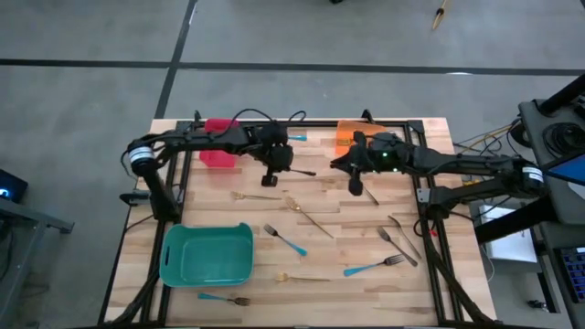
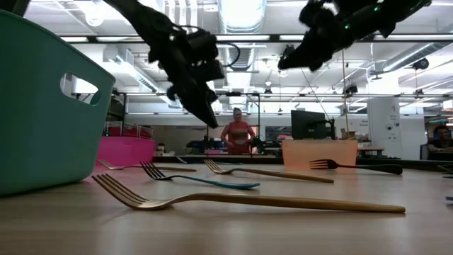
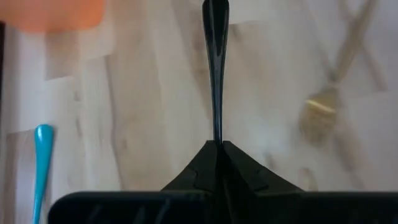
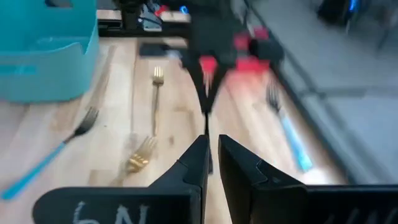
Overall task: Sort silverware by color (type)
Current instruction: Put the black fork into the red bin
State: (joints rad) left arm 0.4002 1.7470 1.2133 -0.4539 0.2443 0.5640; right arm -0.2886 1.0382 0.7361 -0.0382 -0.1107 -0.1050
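1. Your left gripper (image 1: pixel 277 175) is pinched tight on the neck of a dark fork (image 1: pixel 303 172), held above the table's centre-back; the fork sticks out level toward 3 o'clock.
2. Your right gripper (image 1: pixel 356 185) hovers just past the fork's free end with a narrow gap between its fingers (image 4: pixel 200 163), holding nothing.
3. The two grippers face each other closely. If either advances carelessly, they could collide or knock the fork loose.
4. The grip is only at the fork's neck, so a quick swing may make it pivot or slip.
5. Other silverware lies scattered from 4 to 7 o'clock: gold forks (image 1: pixel 309 220), blue-handled forks (image 1: pixel 373 267), dark forks (image 1: pixel 397 246).
6. The red bin (image 1: pixel 218 156) sits at 11 o'clock, the orange bin (image 1: pixel 347 132) at 1, the teal bin (image 1: pixel 207 255) at 7. A drop between them would leave the fork unsorted.
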